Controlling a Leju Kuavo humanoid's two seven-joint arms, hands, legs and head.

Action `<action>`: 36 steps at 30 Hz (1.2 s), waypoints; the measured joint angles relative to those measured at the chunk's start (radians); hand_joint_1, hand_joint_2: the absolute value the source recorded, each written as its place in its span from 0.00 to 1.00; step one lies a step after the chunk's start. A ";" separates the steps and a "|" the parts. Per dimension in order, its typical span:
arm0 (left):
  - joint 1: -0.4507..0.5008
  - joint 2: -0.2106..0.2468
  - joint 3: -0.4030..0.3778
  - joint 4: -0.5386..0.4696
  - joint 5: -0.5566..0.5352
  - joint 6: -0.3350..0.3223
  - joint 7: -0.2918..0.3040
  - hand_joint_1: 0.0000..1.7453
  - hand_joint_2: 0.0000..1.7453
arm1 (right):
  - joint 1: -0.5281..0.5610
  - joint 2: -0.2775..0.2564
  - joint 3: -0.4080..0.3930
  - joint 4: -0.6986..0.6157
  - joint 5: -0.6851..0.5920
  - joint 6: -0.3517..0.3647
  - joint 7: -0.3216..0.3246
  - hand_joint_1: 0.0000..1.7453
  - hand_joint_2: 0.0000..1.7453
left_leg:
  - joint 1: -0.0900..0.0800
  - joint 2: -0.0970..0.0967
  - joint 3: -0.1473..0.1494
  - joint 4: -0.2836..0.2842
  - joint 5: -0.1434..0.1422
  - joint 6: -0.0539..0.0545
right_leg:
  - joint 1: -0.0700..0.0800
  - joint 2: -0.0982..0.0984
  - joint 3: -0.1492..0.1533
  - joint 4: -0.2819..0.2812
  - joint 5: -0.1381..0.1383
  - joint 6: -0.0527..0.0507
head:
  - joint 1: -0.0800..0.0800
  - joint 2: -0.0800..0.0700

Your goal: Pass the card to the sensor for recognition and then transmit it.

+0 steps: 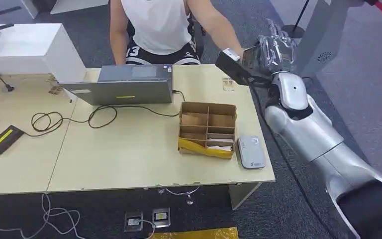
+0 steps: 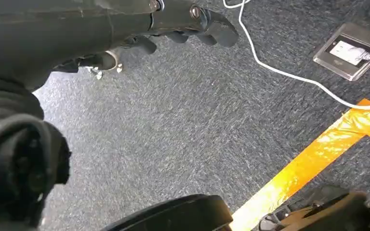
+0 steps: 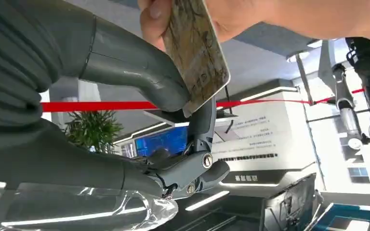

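My right hand (image 1: 274, 49) is raised beyond the table's far right corner. In the right wrist view its thumb (image 3: 135, 72) and a dark finger pinch a brownish patterned card (image 3: 197, 53). A person's hand (image 3: 231, 19) grips the same card at its other end. The person's arm (image 1: 222, 31) reaches to my hand from behind the table. The grey-white card sensor (image 1: 250, 151) lies on the table near its right front edge. My left hand (image 2: 188, 21) hangs over the dark carpet, holding nothing, with its fingers loosely apart.
A cardboard divider box (image 1: 207, 128) with cards stands left of the sensor. A small card (image 1: 228, 83) lies at the table's far right. A laptop (image 1: 124, 84), cables and a black adapter (image 1: 3, 138) occupy the left. Floor sockets (image 1: 146, 219) and orange tape (image 2: 313, 159) lie below.
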 joint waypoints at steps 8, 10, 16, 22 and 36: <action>0.000 -0.007 -0.005 -0.001 -0.009 0.002 0.002 0.00 0.00 | -0.009 0.031 0.004 0.109 -0.014 -0.068 -0.023 0.00 1.00 | 0.000 0.000 0.000 0.000 0.000 0.000 | 0.000 0.000 0.000 0.000 0.000 0.000 | 0.000 0.000; 0.000 -0.007 -0.005 -0.003 -0.010 0.002 0.002 0.00 0.00 | -0.009 0.033 0.013 0.135 -0.011 -0.082 -0.024 0.00 1.00 | 0.000 0.000 0.000 0.000 0.000 0.000 | 0.000 0.000 0.000 0.000 0.000 0.000 | 0.000 0.000; 0.001 -0.007 -0.005 -0.003 -0.010 0.002 0.002 0.00 0.00 | -0.009 0.034 0.026 0.157 -0.009 -0.088 -0.022 0.00 1.00 | 0.000 0.000 0.000 0.000 0.000 0.000 | 0.000 0.000 0.000 0.000 0.000 0.000 | 0.000 0.000; 0.002 -0.007 -0.005 -0.003 -0.015 0.003 0.002 0.00 0.00 | -0.010 0.034 0.034 0.169 0.018 -0.092 0.006 0.00 0.00 | 0.000 0.000 0.001 0.000 0.000 0.000 | 0.000 0.000 0.000 0.000 0.000 0.000 | 0.000 0.000; 0.041 0.002 0.002 -0.002 0.048 0.076 -0.034 0.00 0.00 | 0.000 -0.104 0.037 -0.053 0.164 -0.083 0.118 0.00 0.00 | 0.000 0.000 0.001 0.001 0.000 0.000 | 0.000 0.001 -0.001 0.000 0.000 0.000 | 0.000 0.000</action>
